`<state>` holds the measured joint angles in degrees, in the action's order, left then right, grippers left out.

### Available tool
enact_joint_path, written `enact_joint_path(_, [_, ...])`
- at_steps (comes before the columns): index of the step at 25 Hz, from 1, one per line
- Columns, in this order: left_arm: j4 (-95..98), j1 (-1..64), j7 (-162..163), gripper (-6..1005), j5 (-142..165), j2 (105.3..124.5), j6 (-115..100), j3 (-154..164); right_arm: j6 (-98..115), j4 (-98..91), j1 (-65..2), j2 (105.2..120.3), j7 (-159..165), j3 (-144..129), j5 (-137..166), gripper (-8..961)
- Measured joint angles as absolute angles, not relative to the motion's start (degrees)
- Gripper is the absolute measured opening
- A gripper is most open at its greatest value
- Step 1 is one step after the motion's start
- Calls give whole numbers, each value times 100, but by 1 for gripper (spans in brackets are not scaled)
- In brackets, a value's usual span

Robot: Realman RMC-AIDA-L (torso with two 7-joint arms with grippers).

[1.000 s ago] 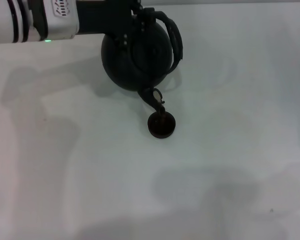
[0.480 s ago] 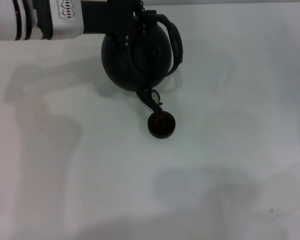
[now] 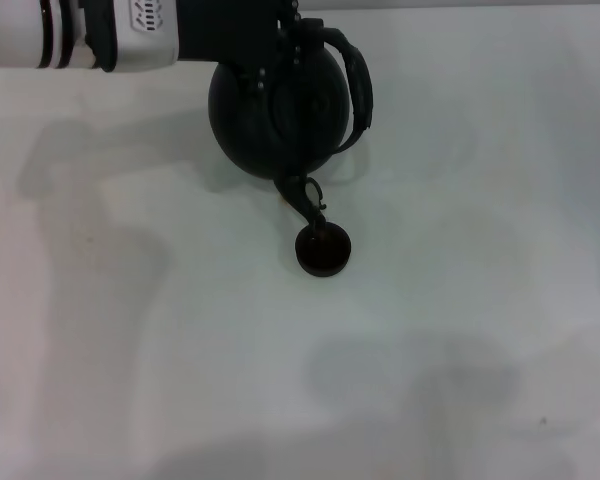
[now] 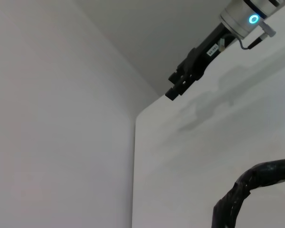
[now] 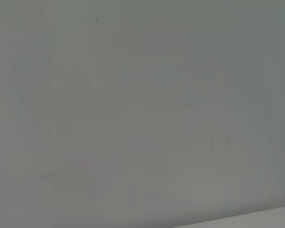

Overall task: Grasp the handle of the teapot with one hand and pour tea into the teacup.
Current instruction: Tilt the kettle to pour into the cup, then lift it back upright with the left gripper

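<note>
The black teapot (image 3: 270, 115) hangs tilted over the white table (image 3: 460, 300), its short spout (image 3: 305, 195) pointing down at the rim of the small dark teacup (image 3: 323, 251). My left gripper (image 3: 280, 38) reaches in from the upper left and is shut on the arched handle (image 3: 361, 85). A wrapped piece of the handle also shows in the left wrist view (image 4: 256, 183). My right gripper (image 4: 174, 93) shows far off in the left wrist view, held above the table's far side. It is out of the head view.
The table's edge (image 4: 134, 156) meets a plain wall in the left wrist view. The right wrist view shows only a plain pale surface. Arm shadows lie on the table at the left and lower middle.
My left arm and the teapot have shifted slightly to the right. The spout stays over the teacup, which has not moved.
</note>
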<state>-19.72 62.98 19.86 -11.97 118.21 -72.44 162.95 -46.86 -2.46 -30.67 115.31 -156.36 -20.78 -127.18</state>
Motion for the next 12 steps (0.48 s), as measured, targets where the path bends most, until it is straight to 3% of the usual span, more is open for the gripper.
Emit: enact_joint_path(12, [-1978,6390,1985,103,-1051,11830,-7161,16295,-4688,-246,-3075,11531,-15635,-2074,-12718,835])
